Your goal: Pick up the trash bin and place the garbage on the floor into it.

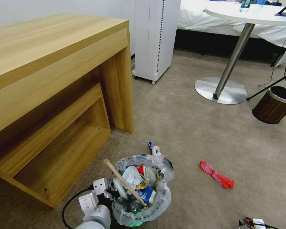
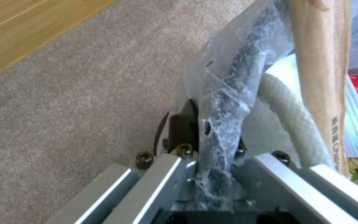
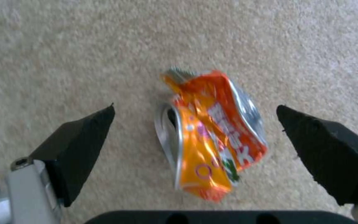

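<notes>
Left gripper (image 2: 212, 174) is clamped on the trash bin (image 1: 139, 190) rim and liner. Right gripper (image 3: 195, 124), jaws apart, hovers over a crushed orange can (image 3: 212, 137) on carpet; best to descend centred and pinch the crumpled ridge. A red wrapper (image 1: 216, 175) lies near; nothing obstructs.

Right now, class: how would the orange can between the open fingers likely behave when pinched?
The orange can is crushed aluminium, so probably fairly stiff but light. Its shiny surface may slip. It lies between the right gripper's spread fingers.
</notes>
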### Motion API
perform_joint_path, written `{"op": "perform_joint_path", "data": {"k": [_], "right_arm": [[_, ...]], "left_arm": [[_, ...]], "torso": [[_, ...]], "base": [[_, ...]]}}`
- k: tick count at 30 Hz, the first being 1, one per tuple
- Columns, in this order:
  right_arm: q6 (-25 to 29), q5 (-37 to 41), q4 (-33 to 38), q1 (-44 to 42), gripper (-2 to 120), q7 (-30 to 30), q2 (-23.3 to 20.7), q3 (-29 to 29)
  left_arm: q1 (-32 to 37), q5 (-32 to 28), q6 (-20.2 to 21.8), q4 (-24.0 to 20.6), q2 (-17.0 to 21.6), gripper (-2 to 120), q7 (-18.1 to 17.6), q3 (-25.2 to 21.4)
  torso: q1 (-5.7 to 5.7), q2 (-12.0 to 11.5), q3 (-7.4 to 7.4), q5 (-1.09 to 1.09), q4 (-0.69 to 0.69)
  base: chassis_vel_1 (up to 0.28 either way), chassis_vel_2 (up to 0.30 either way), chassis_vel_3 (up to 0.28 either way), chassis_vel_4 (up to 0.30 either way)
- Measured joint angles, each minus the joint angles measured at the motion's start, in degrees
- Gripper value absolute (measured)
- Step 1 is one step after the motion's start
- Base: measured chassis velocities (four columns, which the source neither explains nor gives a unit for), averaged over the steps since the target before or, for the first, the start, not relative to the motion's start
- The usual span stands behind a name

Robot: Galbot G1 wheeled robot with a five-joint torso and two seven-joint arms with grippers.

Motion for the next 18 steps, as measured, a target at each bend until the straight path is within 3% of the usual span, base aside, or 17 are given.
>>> {"op": "perform_joint_path", "data": {"k": [18], "right_arm": [[2.12,-2.37,-0.74,-2.03,100,-0.90,-1.95,1.43]], "left_arm": [[2.16,4.35,-0.02,0.09,-1.64,0,1.41,1.98]], "torso": [[0.00,0.00,0.00,-0.01,0.00]], "base": [[0.000,0.000,0.000,0.000]]}}
